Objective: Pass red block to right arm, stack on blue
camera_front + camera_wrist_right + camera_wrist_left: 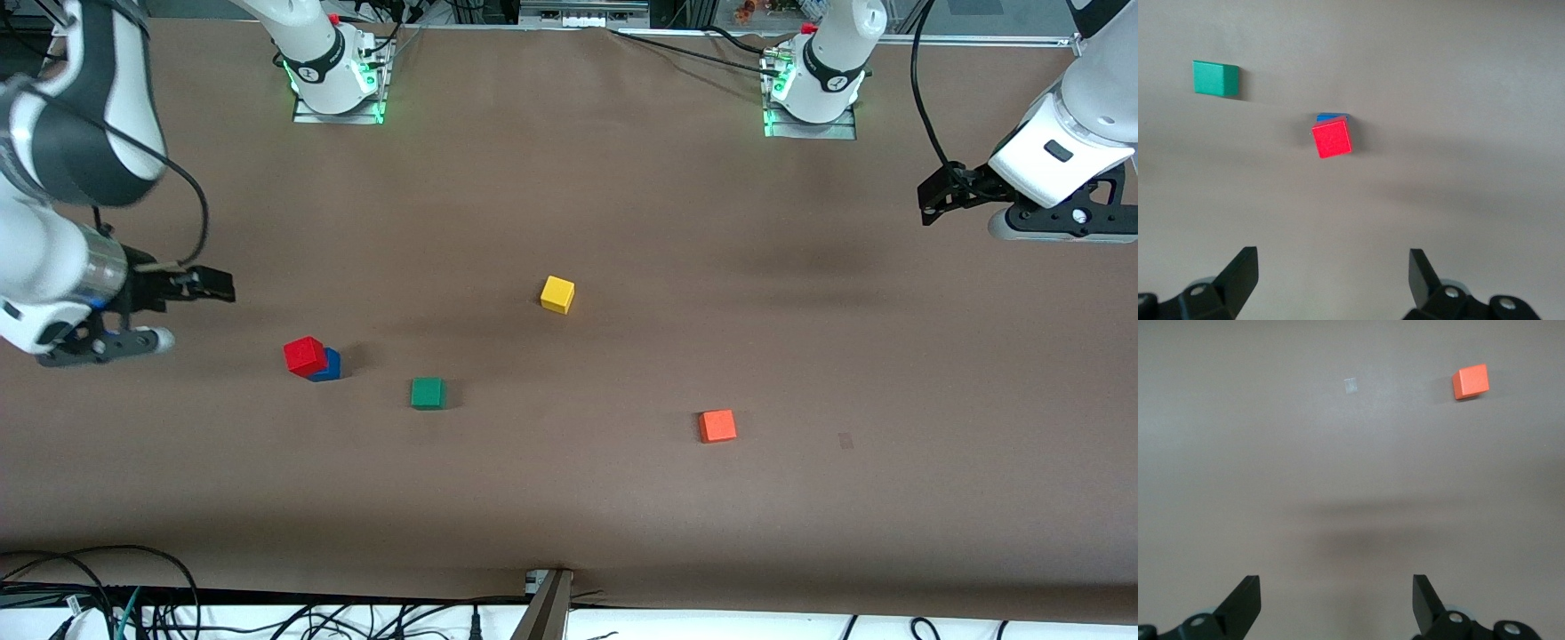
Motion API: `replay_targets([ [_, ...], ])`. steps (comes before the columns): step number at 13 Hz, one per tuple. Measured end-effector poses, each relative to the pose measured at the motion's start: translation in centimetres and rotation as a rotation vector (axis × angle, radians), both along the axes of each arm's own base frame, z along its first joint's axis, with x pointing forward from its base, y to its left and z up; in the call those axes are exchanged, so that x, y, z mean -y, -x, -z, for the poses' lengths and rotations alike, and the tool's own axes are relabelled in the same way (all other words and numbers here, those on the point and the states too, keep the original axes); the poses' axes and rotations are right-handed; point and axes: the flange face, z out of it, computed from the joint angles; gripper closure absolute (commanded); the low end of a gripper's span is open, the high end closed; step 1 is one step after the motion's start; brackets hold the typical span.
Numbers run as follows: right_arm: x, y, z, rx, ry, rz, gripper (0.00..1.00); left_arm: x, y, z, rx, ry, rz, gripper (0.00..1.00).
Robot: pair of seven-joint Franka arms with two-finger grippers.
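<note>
The red block sits on top of the blue block, turned a little askew, at the right arm's end of the table. In the right wrist view the red block covers most of the blue block. My right gripper is open and empty, raised over the table edge beside the stack. In its own wrist view the right gripper has nothing between its fingers. My left gripper is open and empty, raised at the left arm's end. The left gripper shows only bare table between its fingers.
A green cube lies beside the stack and shows in the right wrist view. A yellow cube lies mid-table. An orange-red cube lies nearer the front camera and shows in the left wrist view.
</note>
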Motion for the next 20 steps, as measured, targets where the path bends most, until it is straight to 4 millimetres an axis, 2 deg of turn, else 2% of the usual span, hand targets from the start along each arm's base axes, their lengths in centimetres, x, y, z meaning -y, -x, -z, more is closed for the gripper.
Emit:
replay_targets([
  [4,3.8,3.2,-6.4,0.057,-0.022,0.051,0.0,0.0,0.0,0.0,0.001,0.0,0.001,0.0],
  [7,4.7,5.3,-9.8,0.095,-0.021,0.053,0.0,0.0,0.0,0.0,0.0,0.0,0.001,0.0],
  [9,4.2,6.8,-11.0,0.071,-0.025,0.039,0.0,0.0,0.0,0.0,0.0,0.0,0.0,0.0],
  [11,4.1,8.0,-11.8,0.043,-0.024,0.034,0.0,0.0,0.0,0.0,0.0,0.0,0.0,0.0],
  [13,4.6,8.3,-11.8,0.034,-0.015,0.03,0.0,0.0,0.0,0.0,0.0,0.0,0.0,0.0],
  [20,4.3,7.3,-9.3,-0.015,-0.005,0.0,0.0,0.0,0.0,0.0,0.0,0.0,0.0,0.0],
])
